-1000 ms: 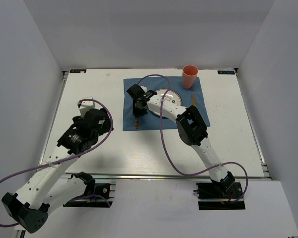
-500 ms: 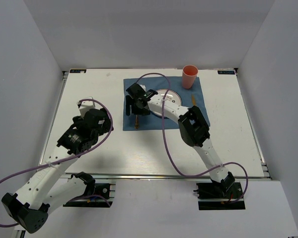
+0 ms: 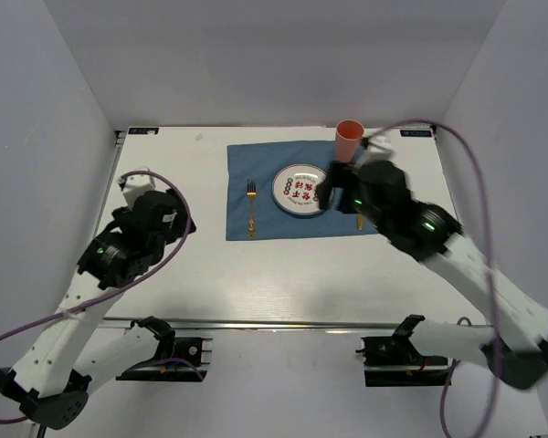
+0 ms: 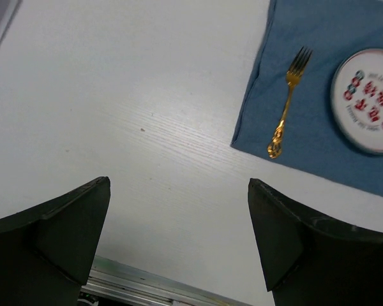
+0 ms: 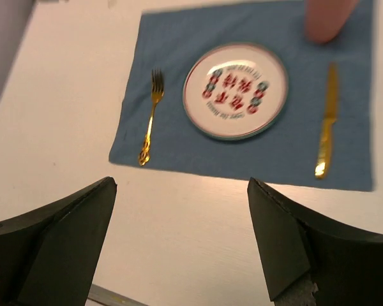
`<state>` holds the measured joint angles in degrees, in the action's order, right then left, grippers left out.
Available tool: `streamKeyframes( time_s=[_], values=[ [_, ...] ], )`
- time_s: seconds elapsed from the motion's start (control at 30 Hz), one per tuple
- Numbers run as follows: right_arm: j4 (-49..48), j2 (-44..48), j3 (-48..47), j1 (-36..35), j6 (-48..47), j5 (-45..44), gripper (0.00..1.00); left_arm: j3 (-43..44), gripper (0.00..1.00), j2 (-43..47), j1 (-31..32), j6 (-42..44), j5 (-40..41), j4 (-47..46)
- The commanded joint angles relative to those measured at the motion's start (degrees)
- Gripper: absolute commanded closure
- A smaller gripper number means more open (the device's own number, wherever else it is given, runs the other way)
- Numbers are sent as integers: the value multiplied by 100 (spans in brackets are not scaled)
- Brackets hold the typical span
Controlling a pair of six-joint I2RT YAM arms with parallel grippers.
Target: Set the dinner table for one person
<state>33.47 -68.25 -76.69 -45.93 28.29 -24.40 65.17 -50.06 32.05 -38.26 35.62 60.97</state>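
The white dinner table (image 3: 164, 164) carries a blue placemat (image 3: 256, 164). On the mat lie a gold fork (image 3: 251, 207) on the left, a patterned plate (image 3: 300, 191) in the middle and a gold knife (image 5: 327, 118) on the right. A pink cup (image 3: 348, 140) stands at the mat's far right corner. My right gripper (image 5: 182, 182) hovers open and empty above the right part of the mat, and from above its arm covers part of the knife. My left gripper (image 4: 179, 183) is open and empty over bare table, left of the fork (image 4: 288, 95).
A metal rail (image 4: 147, 284) runs along the table's front edge, below both grippers. Grey walls close in the left, right and back sides. Purple cables loop from both arms.
My right gripper opened and left the fork on the mat's left side. It then swung back to the right and rose. The left arm drew slightly to the left.
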Motion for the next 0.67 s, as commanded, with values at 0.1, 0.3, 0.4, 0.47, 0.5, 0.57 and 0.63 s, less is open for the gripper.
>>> streamKeyframes(
  time_s=[0.1, 0.3, 0.4, 0.47, 0.5, 0.57, 0.63],
  values=[
    [1639, 2236, 427, -4, -509, -1145, 11, 1647, 2, 146, -24, -138, 630, 1294],
    [2802, 3001, -206, -21, -553, -1286, 11, 2219, 2, 576, 29, 73, 807, 1444],
    [3103, 3168, -330, -21, -457, -1339, 11, 2316, 2, 813, 29, 82, 736, 1497],
    [3226, 3282, -260, -12, -421, -1356, 11, 2290, 2, 954, 29, 82, 684, 1514],
    [3253, 3318, -216, -21, -395, -1383, 11, 2273, 2, 998, 29, 73, 675, 1523],
    [3253, 3414, -110, -12, -307, -1470, 11, 2203, 2, 1069, 29, 47, 614, 1549],
    [3192, 3485, 22, -21, -298, -1480, 11, 2176, 2, 1051, 29, 20, 587, 1585]
  ],
)
